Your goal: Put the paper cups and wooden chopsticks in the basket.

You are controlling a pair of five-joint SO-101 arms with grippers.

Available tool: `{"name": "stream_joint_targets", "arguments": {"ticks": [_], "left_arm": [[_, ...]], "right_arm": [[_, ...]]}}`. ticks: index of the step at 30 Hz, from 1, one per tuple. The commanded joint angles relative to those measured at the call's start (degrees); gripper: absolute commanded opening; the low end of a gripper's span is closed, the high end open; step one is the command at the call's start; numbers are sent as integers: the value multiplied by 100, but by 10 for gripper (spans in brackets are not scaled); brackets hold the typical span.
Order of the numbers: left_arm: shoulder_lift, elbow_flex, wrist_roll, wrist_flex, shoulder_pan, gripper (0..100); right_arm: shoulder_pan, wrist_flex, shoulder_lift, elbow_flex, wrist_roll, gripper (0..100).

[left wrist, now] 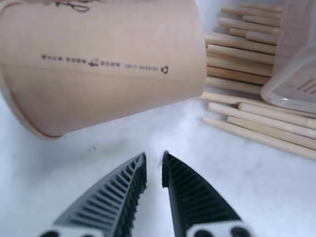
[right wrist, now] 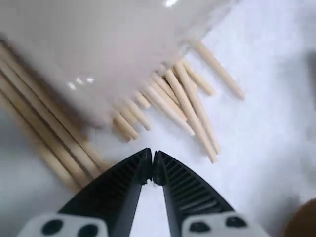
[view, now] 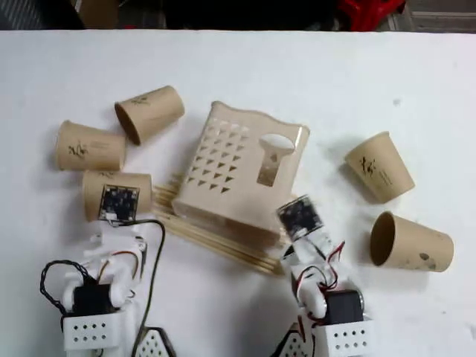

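A beige perforated basket (view: 245, 167) lies on its side mid-table. Wooden chopsticks (view: 223, 242) are spread along and partly under its near edge. Three paper cups lie on their sides at the left (view: 149, 111), (view: 89, 146), (view: 111, 190), and two at the right (view: 379, 167), (view: 413, 242). My left gripper (left wrist: 153, 157) is shut on nothing, its tips a narrow slit apart, just short of the nearest left cup (left wrist: 98, 64). The chopsticks (left wrist: 252, 54) lie beside that cup. My right gripper (right wrist: 152, 154) is shut and empty, just short of the chopstick ends (right wrist: 173, 103) by the basket wall (right wrist: 98, 44).
Both arm bases (view: 93, 312), (view: 335, 320) stand at the table's near edge, with cables trailing around them. White tabletop stretches behind the basket to the far edge (view: 238, 31). Dark and red items sit beyond that edge.
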Motion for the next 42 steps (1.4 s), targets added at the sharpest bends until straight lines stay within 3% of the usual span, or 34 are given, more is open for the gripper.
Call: {"name": "stream_joint_targets", "arguments": {"ticks": [1, 4, 6, 11, 18, 22, 27, 30, 35, 42], "left_arm": [[-4, -18, 9, 0, 57, 76], [-4, -18, 9, 0, 57, 76], [-4, -18, 9, 0, 57, 76], [-4, -18, 9, 0, 57, 76], [-4, -18, 9, 9, 57, 76], [-4, -18, 9, 9, 57, 76], [-4, -18, 9, 9, 57, 76], [-4, -18, 9, 9, 57, 76], [-4, -18, 9, 9, 57, 76], [-4, -18, 9, 18, 57, 76]], "right_arm": [[92, -189, -40, 44, 2022, 18], [295, -242, -40, -202, 3604, 17], [391, -444, -40, -510, 3675, 17], [963, -866, -4, -1591, 2620, 18], [593, -725, 497, -2840, 1697, 18], [532, -752, 2229, -3965, 1116, 42], [514, -567, 5130, -5934, -26, 218], [136, -31, 6721, -7130, -387, 293], [-734, 848, 8778, -8809, -765, 265], [-796, 945, 10378, -10004, -1881, 233]]}}
